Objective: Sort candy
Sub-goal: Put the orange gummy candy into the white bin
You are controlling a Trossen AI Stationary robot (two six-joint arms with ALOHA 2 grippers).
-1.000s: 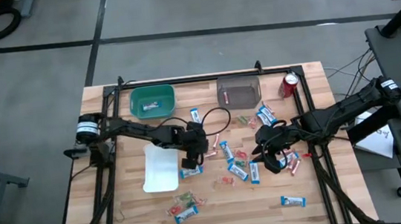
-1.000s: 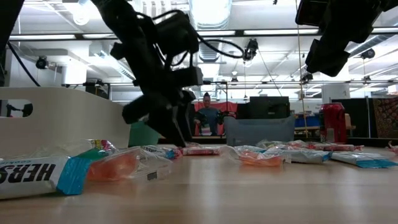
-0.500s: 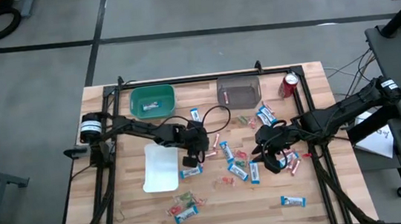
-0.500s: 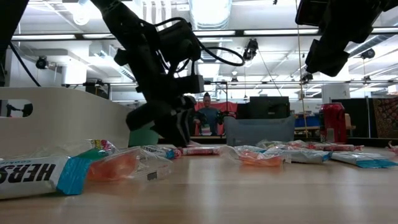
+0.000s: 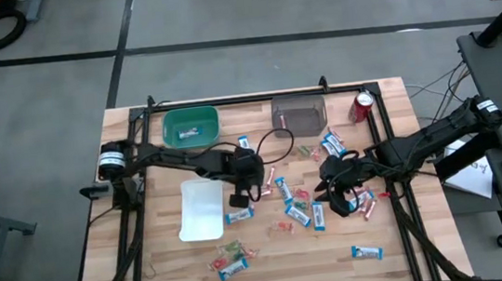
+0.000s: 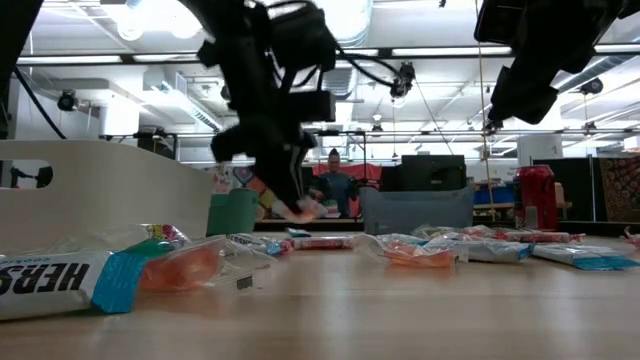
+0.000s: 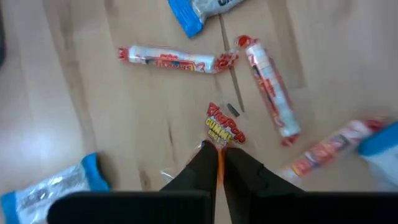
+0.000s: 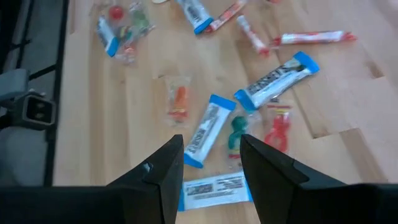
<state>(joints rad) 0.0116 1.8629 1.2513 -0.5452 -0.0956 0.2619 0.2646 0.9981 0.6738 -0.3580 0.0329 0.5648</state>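
Many wrapped candy pieces lie scattered on the wooden table: blue-and-white bars, slim red-and-white sticks and tiny pieces. My left gripper hangs over the table's middle, shut on a small red-and-yellow candy packet. The packet shows above the tabletop in the low view. My right gripper stands open above the candies on the right, touching nothing. My left gripper pinches the red-and-yellow packet by one end between its two fingertips. The fingers come from above, slanting down. The packet sticks out past the fingertips and is lifted clear of the table.
A green bin and a grey bin stand at the far edge, with a red soda can at the far right. A white tray lies to the left of my left gripper. A person shows far behind the table.
My left gripper has shut on the small red-and-yellow packet and risen, lifting it clear of the table. The other candies lie where they were.
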